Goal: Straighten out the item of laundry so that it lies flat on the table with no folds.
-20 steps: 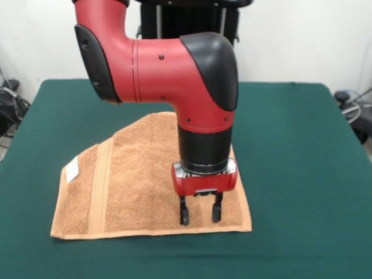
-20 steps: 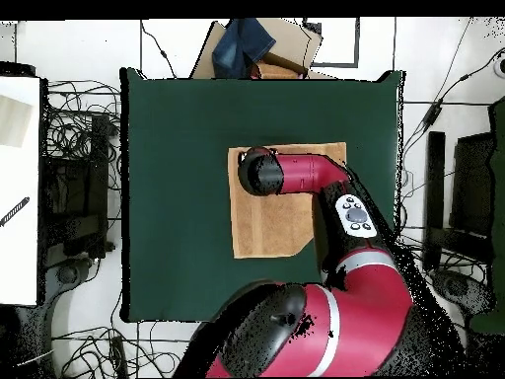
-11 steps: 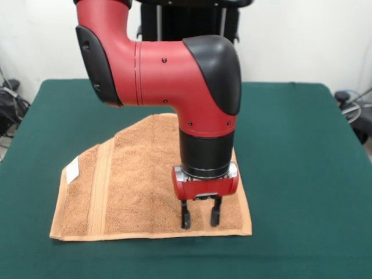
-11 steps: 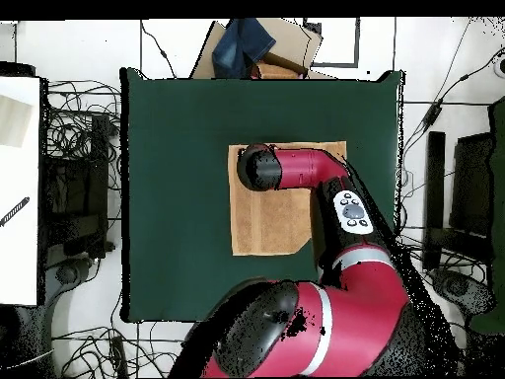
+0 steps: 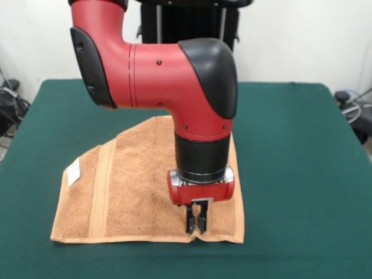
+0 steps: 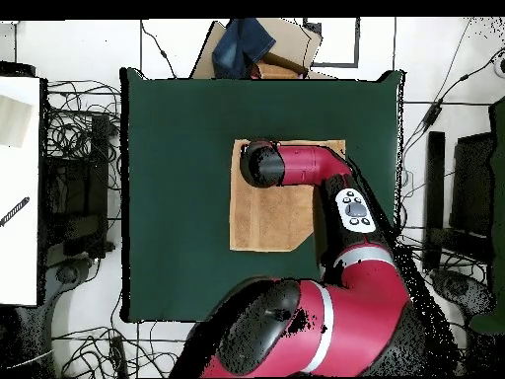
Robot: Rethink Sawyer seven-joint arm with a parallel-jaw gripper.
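Tag: small, white, on the towel's left edge in the front view.
Towel: orange-tan, lying on the green counter a little left of its middle, a woven band running beside the tag; its upper left corner looks folded in, giving a slanted edge.
Pincer: closed tight on the towel's near edge, where the cloth puckers up between the fingers.
Arm: red and black, standing over the towel.

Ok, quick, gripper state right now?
Gripper: shut on the towel, pinching its front edge, which puckers up between the fingers.
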